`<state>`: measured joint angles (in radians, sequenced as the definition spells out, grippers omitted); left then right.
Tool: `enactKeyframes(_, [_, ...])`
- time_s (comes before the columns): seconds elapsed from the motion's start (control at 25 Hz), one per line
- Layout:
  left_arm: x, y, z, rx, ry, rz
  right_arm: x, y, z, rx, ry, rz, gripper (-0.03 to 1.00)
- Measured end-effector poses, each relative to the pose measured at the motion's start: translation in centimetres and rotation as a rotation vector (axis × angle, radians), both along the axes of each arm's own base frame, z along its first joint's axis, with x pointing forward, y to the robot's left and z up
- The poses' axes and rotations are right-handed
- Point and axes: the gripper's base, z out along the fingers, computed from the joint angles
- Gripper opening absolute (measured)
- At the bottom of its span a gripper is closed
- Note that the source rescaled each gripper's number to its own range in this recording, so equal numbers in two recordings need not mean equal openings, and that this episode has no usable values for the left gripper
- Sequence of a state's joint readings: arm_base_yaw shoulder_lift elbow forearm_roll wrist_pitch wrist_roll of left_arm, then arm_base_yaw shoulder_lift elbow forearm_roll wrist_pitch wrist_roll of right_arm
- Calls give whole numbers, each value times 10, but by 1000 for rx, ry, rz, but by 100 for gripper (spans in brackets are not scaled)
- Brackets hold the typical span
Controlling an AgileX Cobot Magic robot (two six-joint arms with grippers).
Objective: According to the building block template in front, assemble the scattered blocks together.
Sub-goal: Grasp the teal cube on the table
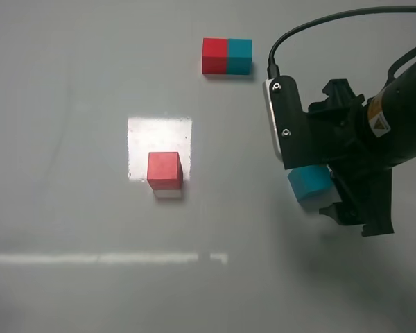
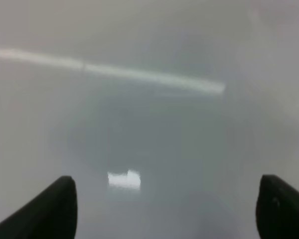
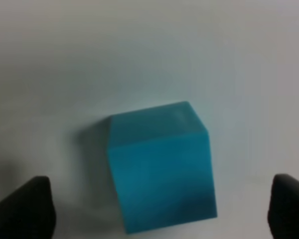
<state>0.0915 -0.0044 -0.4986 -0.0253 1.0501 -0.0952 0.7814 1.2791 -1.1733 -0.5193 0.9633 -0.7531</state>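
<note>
Right gripper (image 3: 154, 211) straddles the teal cube (image 3: 162, 167), fingers (image 3: 25, 209) apart, aligned for a centred grasp; left gripper (image 2: 164, 209) fingers likewise apart.

Lit softly from overhead, a touch dim. Glaring off the bench (image 1: 69, 104) in one bright square patch at the far side of the red cube (image 1: 165, 170) and a pale streak along the near side. Broad soft shadow at the near right. Crisp from the high camera; hazy, washed out and unfocused from the left wrist; slightly soft on the teal cube (image 3: 162, 169) from the right wrist
</note>
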Motion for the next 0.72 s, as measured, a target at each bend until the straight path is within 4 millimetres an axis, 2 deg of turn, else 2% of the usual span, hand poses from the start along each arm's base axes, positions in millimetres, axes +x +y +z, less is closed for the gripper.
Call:
enactKeyframes(0.28, [0, 0, 0, 0, 0, 0, 12, 11, -17, -53, 31, 5, 95])
enactKeyframes(0.56, [0, 0, 0, 0, 0, 0, 16, 14, -23, -71, 40, 4, 95])
enactKeyframes(0.72, [0, 0, 0, 0, 0, 0, 16, 14, -23, -71, 40, 4, 89])
